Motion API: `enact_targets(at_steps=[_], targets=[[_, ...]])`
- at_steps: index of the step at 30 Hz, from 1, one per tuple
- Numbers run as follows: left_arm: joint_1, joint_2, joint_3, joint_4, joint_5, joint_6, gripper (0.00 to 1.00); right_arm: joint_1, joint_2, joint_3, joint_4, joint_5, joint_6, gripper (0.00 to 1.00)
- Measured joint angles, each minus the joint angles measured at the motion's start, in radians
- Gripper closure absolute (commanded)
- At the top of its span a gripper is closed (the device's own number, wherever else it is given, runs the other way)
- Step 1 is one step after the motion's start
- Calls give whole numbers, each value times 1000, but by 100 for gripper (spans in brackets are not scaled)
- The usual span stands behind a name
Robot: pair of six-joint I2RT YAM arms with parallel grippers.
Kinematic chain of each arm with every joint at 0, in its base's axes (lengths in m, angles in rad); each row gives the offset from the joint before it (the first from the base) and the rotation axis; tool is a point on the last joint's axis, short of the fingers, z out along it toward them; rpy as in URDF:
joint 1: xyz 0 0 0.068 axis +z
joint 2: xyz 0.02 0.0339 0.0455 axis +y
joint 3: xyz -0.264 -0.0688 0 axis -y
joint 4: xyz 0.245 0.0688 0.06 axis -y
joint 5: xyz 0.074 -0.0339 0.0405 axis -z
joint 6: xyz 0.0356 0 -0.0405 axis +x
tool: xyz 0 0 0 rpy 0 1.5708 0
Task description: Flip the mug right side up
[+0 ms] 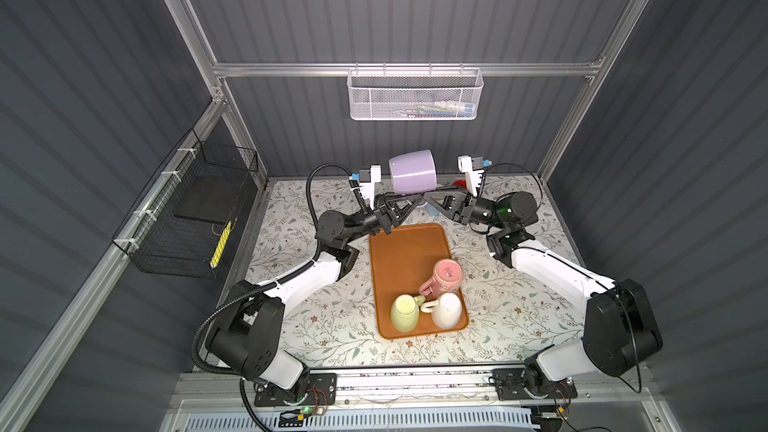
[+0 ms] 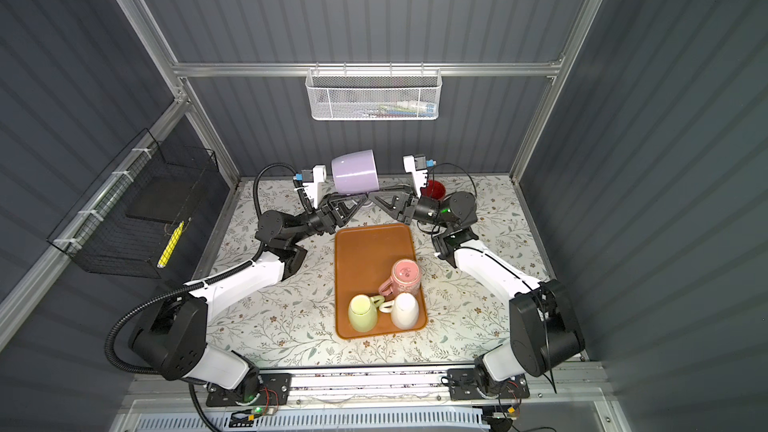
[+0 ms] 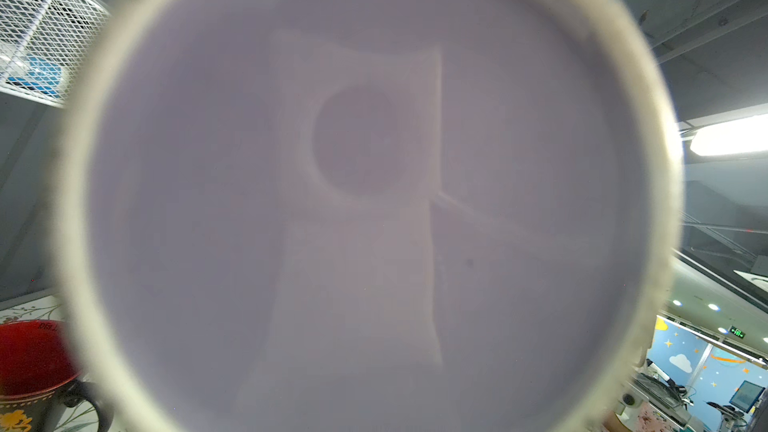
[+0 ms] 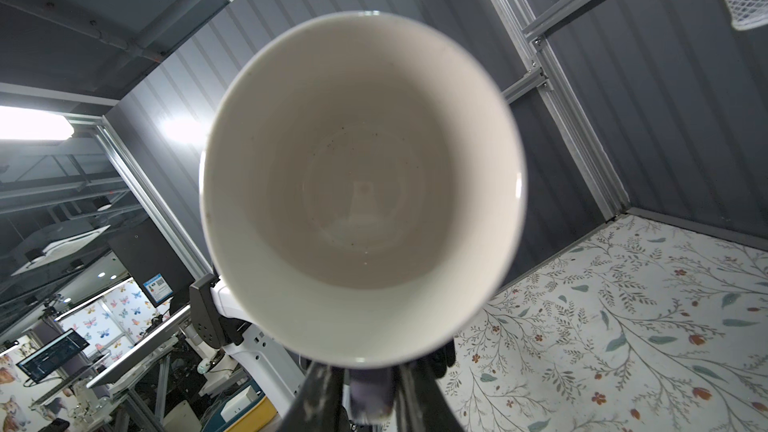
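L wrist view: mug base blurred, red mug cut by edge; basket contents too small.

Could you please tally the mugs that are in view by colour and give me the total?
lilac mug: 1
pink mug: 1
green mug: 1
white mug: 1
red and black mug: 1
Total: 5

Five mugs, one tray, two baskets.
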Motion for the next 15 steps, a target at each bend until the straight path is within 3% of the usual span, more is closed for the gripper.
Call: enact_targets(at_steps=[8,15], targets=[[0,3,0,8,-4,-11,100,0,6,0,13,5,11,100],[0,3,0,4,-8,-11,98,0,5,0,8,13,7,100]])
